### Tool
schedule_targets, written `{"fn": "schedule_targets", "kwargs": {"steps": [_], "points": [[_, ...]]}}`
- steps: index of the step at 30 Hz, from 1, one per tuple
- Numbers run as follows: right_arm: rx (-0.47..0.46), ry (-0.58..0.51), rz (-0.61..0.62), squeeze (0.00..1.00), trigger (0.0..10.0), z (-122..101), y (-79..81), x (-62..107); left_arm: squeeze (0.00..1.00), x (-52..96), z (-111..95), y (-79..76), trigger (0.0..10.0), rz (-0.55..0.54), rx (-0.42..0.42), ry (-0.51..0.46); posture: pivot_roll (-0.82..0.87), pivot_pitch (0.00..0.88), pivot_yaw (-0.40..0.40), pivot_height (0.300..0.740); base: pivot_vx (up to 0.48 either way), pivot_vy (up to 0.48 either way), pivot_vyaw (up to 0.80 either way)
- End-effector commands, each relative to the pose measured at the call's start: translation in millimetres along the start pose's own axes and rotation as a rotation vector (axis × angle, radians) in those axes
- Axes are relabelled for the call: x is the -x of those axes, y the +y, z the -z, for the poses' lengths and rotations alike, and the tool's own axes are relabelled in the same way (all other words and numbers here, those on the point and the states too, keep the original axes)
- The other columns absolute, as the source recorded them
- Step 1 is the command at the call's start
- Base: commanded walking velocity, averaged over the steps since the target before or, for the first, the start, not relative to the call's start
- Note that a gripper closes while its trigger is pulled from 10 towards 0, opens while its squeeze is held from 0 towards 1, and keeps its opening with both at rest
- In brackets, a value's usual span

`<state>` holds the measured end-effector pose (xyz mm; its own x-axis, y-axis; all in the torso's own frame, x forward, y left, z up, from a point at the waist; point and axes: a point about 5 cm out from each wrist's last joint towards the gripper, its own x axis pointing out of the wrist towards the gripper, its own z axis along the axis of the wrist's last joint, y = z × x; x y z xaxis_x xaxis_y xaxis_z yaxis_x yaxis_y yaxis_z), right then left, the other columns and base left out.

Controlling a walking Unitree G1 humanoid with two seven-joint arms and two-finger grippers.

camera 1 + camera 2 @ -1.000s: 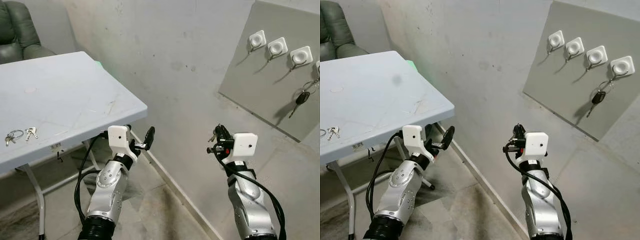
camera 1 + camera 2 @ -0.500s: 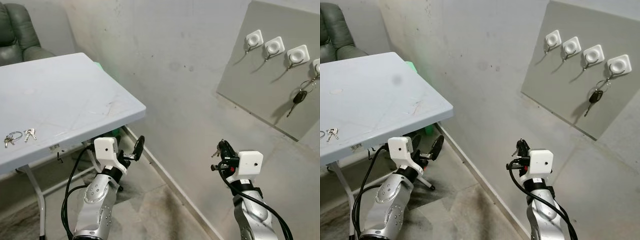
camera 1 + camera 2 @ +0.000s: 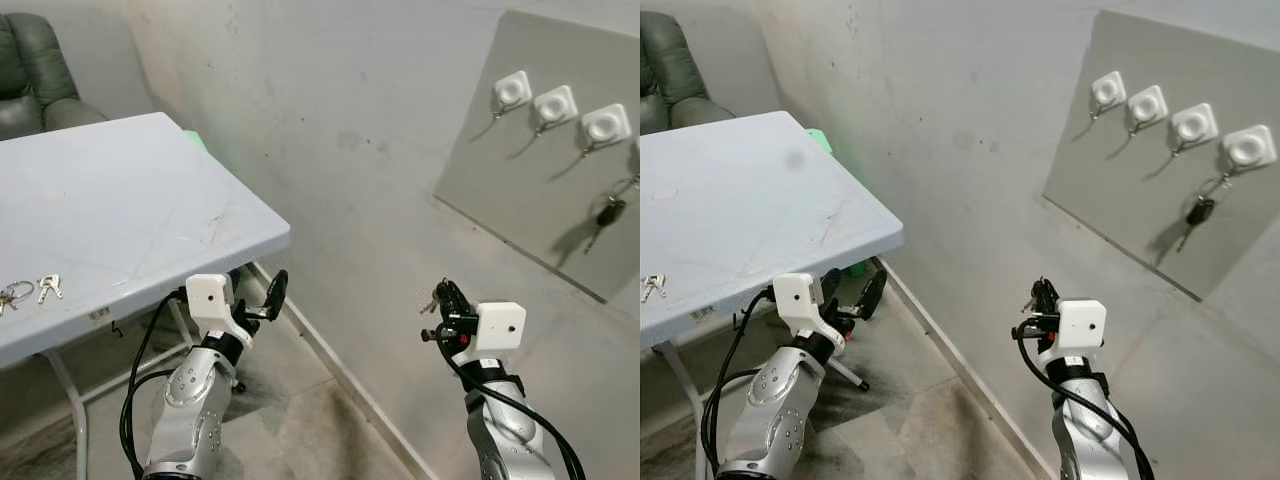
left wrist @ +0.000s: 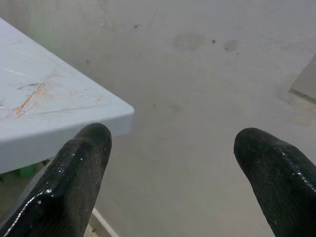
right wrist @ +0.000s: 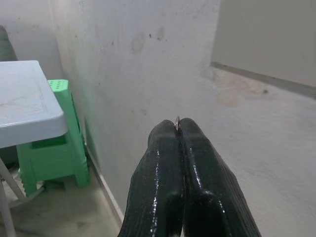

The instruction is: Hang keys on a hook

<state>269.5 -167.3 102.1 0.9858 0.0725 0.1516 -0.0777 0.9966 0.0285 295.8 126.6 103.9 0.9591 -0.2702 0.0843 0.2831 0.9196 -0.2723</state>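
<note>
On the wall to the robot's right: grey hook board (image 3: pixel 1160 150) with four white hooks; the first hook (image 3: pixel 1108 91), second hook (image 3: pixel 1147 103) and third hook (image 3: pixel 1192 125) are bare, the fourth hook (image 3: pixel 1248 148) already carries a dark car key (image 3: pixel 1198 211) on a ring.

Right end effector (image 3: pixel 446 298): raised at mid-height, well short of the board, fingers (image 5: pixel 195 168) pressed together on a key ring, a sliver of metal showing at the tips; small keys (image 3: pixel 430 303) dangle beside it.

Left end effector (image 3: pixel 270 296): fingers spread, holding nothing, just above tabletop height, beside the corner.

On the tabletop, near its edge: another key set (image 3: pixel 25 291) (untouched).

Step in hand, as judged: carrying the pinched keys toward the board.

Next move calls for: lifting the right end effector up to a bare hook, ring held open to the prong, then lowering it on and letting go
</note>
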Motion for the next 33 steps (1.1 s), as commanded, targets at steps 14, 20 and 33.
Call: {"fn": "schedule_targets", "kwargs": {"steps": [14, 20, 33], "points": [[-0.004, -0.004, -0.011, 0.00, 10.0, -2, 3.9, -0.7, 0.00, -2.8, -5, -4.7, 10.0, 0.006, -0.014, -0.019, 0.00, 0.000, -0.046, 0.740, 0.290, 0.000, 0.00], [-0.007, -0.001, -0.015, 0.00, 10.0, -1, 4.9, -1.3, 0.00, -2.2, -4, -6.2, 10.0, 0.005, -0.012, -0.009, 0.00, 0.000, -0.046, 0.740, 0.000, 0.000, 0.00], [-0.009, -0.010, -0.023, 0.00, 10.0, -5, 6.2, -4.8, 0.00, -3.1, -8, -14.5, 10.0, 0.053, -0.017, -0.026, 0.01, 0.000, -0.052, 0.740, 0.000, 0.000, 0.00]]}}
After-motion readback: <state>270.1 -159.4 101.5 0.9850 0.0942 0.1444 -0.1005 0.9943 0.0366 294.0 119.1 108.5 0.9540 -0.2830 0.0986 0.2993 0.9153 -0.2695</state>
